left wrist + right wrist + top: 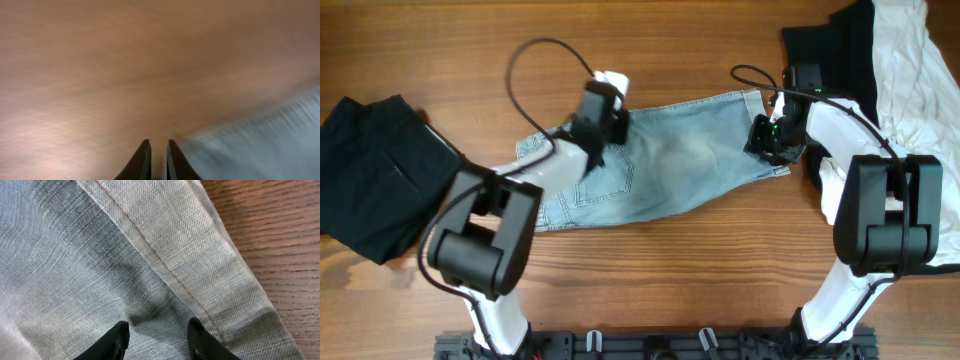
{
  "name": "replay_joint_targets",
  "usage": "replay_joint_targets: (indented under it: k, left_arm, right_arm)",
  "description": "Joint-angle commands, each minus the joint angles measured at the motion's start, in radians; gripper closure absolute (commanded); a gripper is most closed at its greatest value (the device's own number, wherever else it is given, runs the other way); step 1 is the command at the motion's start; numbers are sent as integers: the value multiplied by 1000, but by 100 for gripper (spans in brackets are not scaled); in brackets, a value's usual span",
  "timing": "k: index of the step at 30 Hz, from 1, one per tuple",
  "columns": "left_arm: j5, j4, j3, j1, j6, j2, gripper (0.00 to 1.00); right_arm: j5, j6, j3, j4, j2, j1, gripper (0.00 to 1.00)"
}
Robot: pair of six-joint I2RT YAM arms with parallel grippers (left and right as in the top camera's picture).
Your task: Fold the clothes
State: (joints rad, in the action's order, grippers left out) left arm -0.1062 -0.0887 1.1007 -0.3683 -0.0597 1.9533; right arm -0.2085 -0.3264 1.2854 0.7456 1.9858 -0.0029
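Light blue denim shorts (670,165) lie flat across the middle of the table. My left gripper (597,118) is at their upper left edge. In the blurred left wrist view its fingers (158,146) are nearly together with nothing between them, over bare wood, with the denim (270,140) just to the right. My right gripper (772,135) is over the right end of the shorts. In the right wrist view its fingers (159,326) are spread open just above the denim (100,255), beside a stitched hem (210,255).
A folded black garment (370,175) lies at the left edge of the wooden table (650,40). A pile of black and white clothes (885,60) sits at the back right, close behind my right arm.
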Motion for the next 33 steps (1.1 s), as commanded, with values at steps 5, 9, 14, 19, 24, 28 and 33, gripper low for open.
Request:
replay_joint_targets:
  k: [5, 9, 14, 19, 24, 28, 33]
  left_arm:
    - [26, 302, 91, 168, -183, -57, 87]
    - [26, 569, 91, 208, -192, -220, 79]
    - [27, 1019, 88, 315, -575, -324, 42]
    - [160, 967, -47, 354, -599, -315, 12]
    - [204, 790, -219, 354, -600, -315, 9]
    - [222, 680, -303, 353, -600, -282, 32]
    - [256, 642, -299, 355, -566, -265, 95]
  right_arm:
    - [35, 18, -3, 14, -7, -2, 56]
    - [37, 39, -2, 11, -7, -2, 51]
    - [86, 43, 75, 38, -61, -12, 44]
    - [83, 63, 79, 51, -120, -11, 41]
    - [82, 64, 79, 82, -121, -11, 41]
    - [79, 64, 79, 95, -121, -11, 41]
    - [57, 106, 79, 124, -121, -8, 42]
